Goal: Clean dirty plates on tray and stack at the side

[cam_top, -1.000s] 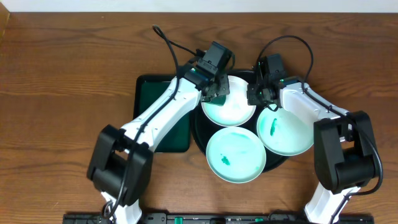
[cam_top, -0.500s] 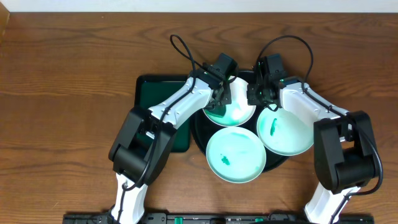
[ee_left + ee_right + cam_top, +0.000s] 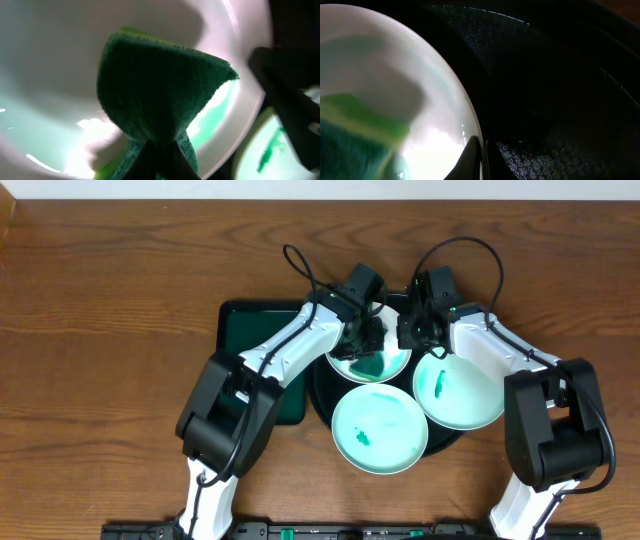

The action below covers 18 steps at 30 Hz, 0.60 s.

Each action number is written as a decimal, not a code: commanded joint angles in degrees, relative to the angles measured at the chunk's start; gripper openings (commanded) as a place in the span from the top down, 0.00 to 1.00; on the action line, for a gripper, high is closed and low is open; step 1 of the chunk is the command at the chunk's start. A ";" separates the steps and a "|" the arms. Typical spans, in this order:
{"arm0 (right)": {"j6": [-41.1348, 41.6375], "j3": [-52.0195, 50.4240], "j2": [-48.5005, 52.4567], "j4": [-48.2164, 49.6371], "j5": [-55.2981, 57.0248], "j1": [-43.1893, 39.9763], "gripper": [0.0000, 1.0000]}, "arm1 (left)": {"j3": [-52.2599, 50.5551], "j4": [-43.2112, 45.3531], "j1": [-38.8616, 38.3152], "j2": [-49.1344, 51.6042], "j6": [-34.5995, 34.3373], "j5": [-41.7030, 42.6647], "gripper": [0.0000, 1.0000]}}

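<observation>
1. Wooden table carried a round black tray, with a rectangular green tray just beside it on the left.
2. All three plates lay on the round black tray: the rear plate, the front plate and the right-hand plate. None was stacked at the side.
3. The front plate and right-hand plate showed green smears, so cleaning was judged to be at the first plate.
4. The left claw was pressed together on a green scouring sponge. The sponge was held face-down against the inside of the rear plate, a position suited to wiping.
5. The right claw was pressed together at the rim of the rear plate, one finger inside the edge and one outside. This hold was judged to steady the plate against the sponge's push.
6. The right claw touched neither of the other plates, as far as the overhead view showed.
</observation>
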 commanded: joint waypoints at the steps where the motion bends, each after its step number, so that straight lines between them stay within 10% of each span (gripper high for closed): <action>1: 0.44 -0.44 -0.04 0.11 -1.60 1.05 0.99 | 3.26 -0.15 -0.52 -6.36 2.29 -0.33 0.93; 18: 0.44 -0.44 -0.04 0.13 -1.62 1.05 0.99 | 1.11 -3.80 -0.52 -6.12 2.27 -21.94 0.93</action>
